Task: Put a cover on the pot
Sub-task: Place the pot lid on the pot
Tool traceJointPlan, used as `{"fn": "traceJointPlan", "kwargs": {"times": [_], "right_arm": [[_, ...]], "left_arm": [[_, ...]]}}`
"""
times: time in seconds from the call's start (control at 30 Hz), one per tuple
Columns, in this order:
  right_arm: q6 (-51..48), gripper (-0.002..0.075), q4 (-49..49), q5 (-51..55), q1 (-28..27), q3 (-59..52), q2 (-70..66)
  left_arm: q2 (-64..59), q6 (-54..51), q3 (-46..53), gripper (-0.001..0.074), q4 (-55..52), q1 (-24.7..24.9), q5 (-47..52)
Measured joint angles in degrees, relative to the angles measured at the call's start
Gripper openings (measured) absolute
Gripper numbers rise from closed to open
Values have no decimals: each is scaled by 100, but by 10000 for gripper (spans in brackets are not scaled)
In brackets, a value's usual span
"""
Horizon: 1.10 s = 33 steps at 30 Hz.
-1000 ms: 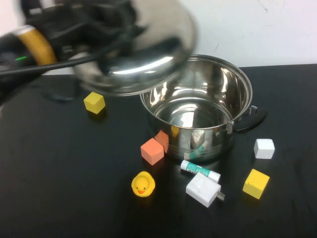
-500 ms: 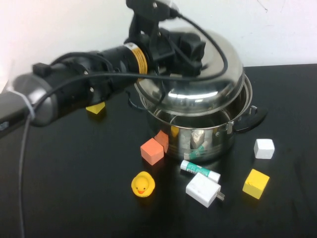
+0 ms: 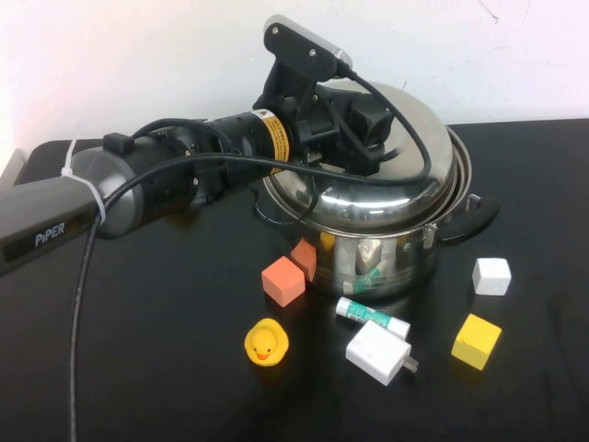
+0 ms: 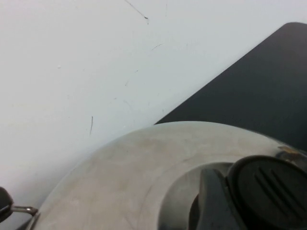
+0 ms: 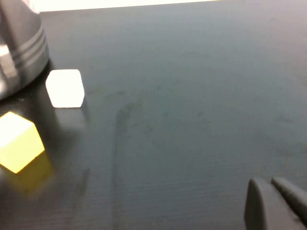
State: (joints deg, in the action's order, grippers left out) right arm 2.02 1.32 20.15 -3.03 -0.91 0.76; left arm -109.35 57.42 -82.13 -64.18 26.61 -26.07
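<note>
The left gripper (image 3: 368, 124) holds the black ribbed knob (image 4: 266, 191) of the domed steel lid (image 3: 405, 175), sitting on the shiny round pot (image 3: 382, 258) at table centre. The right gripper (image 5: 278, 203) hovers low over the black table (image 5: 192, 96), fingers nearly together.

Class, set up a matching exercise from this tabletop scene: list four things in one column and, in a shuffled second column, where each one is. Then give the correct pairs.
Things:
1. lid
2. rubber duck
3. white cube
4. left hand

Places:
A. on the table in front of the pot, near the front edge
B. on top of the lid, at its knob
C. resting on the pot's rim
D. on the table to the right of the pot

Pairs: 1-C, 2-A, 3-D, 4-B

The right hand is low over bare table, away from the pot.
</note>
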Motion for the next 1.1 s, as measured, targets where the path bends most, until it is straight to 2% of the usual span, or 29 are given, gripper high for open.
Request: {"fn": "traceJointPlan", "kwargs": {"times": [0.33,1.1], "right_arm": [[0,-2,0,0,0,0,0],[0,-2,0,0,0,0,0]], "left_arm": [[-57,103,-9,333,537,0,-98],[-57,484,-12,333,373,28,56]]}}
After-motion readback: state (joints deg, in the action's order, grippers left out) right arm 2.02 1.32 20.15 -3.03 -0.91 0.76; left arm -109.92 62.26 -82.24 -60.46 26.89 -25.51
